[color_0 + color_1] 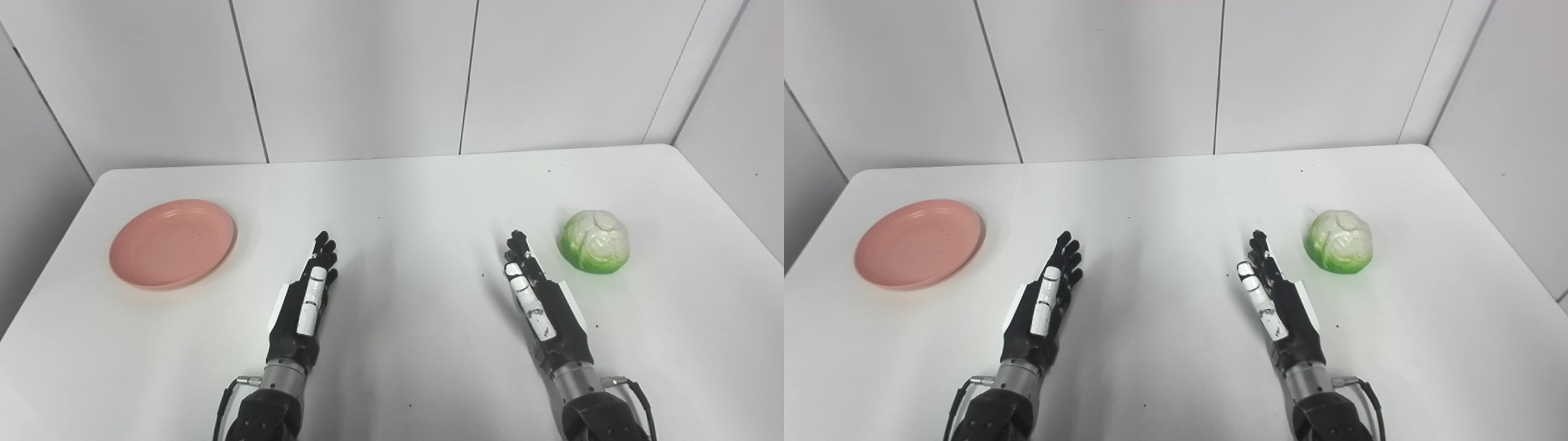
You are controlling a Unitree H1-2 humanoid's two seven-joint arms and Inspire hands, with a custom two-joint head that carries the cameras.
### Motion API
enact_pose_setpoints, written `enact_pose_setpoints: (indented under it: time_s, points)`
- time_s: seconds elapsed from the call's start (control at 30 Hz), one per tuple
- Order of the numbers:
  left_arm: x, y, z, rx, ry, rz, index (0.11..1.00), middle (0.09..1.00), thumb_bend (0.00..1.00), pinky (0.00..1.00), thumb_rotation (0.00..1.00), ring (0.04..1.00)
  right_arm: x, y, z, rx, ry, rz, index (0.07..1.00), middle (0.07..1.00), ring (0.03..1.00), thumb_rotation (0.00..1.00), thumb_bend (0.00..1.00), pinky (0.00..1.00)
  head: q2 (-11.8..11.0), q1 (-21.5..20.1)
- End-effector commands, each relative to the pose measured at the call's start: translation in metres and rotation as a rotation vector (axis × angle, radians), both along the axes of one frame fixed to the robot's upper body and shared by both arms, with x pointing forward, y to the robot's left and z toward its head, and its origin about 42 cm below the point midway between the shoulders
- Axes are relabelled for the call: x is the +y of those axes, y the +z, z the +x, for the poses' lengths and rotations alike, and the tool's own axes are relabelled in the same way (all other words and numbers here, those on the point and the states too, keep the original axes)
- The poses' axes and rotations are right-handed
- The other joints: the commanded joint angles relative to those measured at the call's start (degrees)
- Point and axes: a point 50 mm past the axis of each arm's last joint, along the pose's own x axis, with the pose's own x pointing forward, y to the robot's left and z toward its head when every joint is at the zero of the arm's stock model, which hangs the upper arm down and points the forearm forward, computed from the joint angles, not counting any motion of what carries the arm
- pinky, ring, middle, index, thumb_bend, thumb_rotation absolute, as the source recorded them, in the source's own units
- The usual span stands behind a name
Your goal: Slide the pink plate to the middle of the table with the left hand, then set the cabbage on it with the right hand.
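Currently, both hands are seen resting low over the white tabletop, each held edge-on with the fingers stretched forward and nothing grasped. The left hand is placed in the near left-centre area, its fingertips directed toward the far edge. The right hand is set in the near right-centre area in the same extended, empty pose, angled slightly to the left. The pink plate is found on the left side of the tabletop, lying flat and empty, well apart from the left hand and off to its left. The cabbage, pale at the top and green around its lower edge, is seen sitting on the right side of the tabletop, near the right hand's fingertips but not touched by them. A plain panelled wall is seen behind the tabletop.
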Motion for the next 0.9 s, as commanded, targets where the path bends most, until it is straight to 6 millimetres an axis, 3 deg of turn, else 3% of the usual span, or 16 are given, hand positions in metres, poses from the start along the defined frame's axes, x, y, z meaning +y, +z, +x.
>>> enact_pose_setpoints:
  time_s: [0.0, 0.87]
  points:
    - [-0.0014, 0.0047, 0.0051, -0.033, 0.002, -0.007, 1.0, 1.0, 0.63, 1.0, 1.0, 1.0, 0.0019, 0.0206, 0.0088, -0.092, 0.003, 0.001, 1.0, 1.0, 1.0, 0.84, 0.7, 1.0, -0.03, 0.07]
    - [-0.0002, 0.006, 0.0032, -0.034, -0.019, 0.027, 1.0, 1.0, 0.63, 1.0, 1.0, 1.0, 0.0014, 0.0221, 0.0089, -0.096, 0.001, 0.006, 1.0, 1.0, 1.0, 0.84, 0.69, 1.0, -0.06, -0.02]
